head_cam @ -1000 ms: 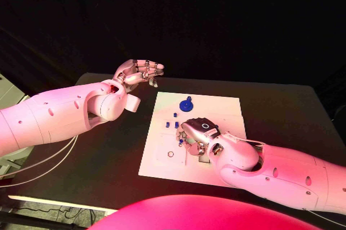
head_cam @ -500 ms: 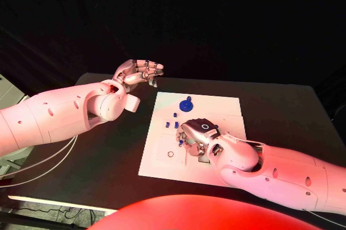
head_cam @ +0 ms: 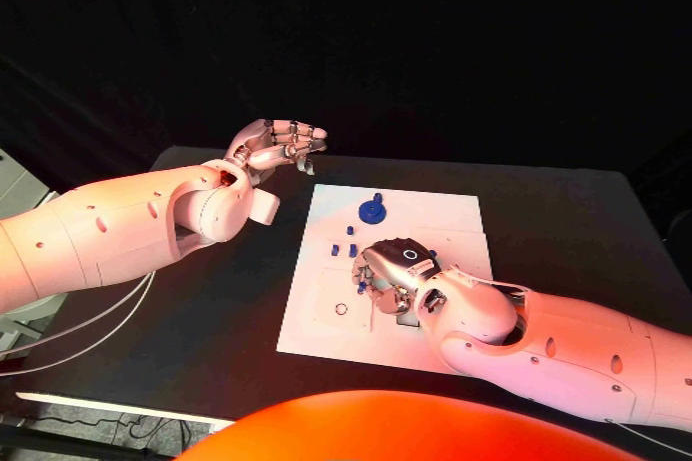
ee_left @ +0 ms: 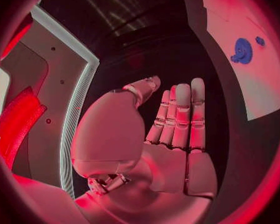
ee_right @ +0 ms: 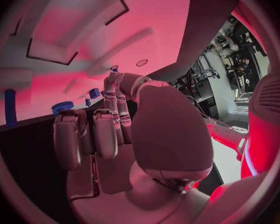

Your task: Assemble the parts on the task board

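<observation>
I see the flat white rectangular task board (head_cam: 433, 213) mid-table, with a round blue gear-like part (head_cam: 374, 211) near its far edge and small blue peg parts (head_cam: 343, 248) just nearer me. My right hand (head_cam: 392, 278) hovers over the board's middle, fingers curled, seemingly pinching something tiny, though I cannot tell. My left hand (head_cam: 277, 143) hangs beyond the board's far-left corner, spread and holding nothing.

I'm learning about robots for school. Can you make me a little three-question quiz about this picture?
1. True or false: the right robot hand is over the white task board.
2. Which robot hand is raised off the board, beyond the board's far-left corner? A) left robot hand B) right robot hand
3. Fill in: the round gear-like part near the board's far edge is coloured ____.

Key: 1 true; 2 A; 3 blue.
</observation>
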Robot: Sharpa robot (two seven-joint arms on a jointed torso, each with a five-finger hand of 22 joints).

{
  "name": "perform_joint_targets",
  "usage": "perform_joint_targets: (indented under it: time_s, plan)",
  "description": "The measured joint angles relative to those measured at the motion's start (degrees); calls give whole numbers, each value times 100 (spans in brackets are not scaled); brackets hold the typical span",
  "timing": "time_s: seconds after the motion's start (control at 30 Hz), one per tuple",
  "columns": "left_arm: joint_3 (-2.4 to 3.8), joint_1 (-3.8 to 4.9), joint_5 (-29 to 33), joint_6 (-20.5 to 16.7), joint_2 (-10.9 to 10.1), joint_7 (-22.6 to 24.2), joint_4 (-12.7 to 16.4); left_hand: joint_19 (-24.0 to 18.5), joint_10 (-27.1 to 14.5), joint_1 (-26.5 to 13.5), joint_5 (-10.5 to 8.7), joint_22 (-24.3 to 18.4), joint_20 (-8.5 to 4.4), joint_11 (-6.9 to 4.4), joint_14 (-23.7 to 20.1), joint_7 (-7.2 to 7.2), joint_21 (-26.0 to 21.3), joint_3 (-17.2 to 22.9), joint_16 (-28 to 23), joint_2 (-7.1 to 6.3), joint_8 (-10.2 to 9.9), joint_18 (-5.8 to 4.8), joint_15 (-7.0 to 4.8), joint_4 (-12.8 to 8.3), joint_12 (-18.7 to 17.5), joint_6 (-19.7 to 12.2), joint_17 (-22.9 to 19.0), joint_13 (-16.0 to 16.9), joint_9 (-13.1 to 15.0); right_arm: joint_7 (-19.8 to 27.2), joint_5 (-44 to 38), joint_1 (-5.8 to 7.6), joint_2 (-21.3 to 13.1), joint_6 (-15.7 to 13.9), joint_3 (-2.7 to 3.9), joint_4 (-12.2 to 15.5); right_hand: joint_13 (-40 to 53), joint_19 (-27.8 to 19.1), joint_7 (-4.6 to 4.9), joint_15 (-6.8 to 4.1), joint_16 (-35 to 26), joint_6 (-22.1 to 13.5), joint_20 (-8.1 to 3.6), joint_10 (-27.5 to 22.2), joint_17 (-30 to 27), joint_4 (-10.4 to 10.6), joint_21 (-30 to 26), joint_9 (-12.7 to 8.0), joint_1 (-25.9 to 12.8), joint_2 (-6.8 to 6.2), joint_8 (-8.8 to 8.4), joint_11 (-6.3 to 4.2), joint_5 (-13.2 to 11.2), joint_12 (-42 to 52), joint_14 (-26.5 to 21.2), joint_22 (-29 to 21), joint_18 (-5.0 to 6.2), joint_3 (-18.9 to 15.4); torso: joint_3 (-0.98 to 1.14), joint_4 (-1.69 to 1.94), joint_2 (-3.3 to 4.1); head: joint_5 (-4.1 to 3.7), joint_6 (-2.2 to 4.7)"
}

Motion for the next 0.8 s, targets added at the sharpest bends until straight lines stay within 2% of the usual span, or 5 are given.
perform_joint_targets:
  time_s: [0.8]
  plan:
    - [0,0,-4,1,-5,-10,0,0,1,0,0,1,0,1,0,0,0,0,0,0,0,0,0,0,0,0,0,-1,0,-9,-1,-3,8,42,-6,-29,1,0,-9,0,0,-9,0,0,0,1,0,5,-17,17,-9,0,-4,-26,0,-2,0,-1,0,1,3,8,0]
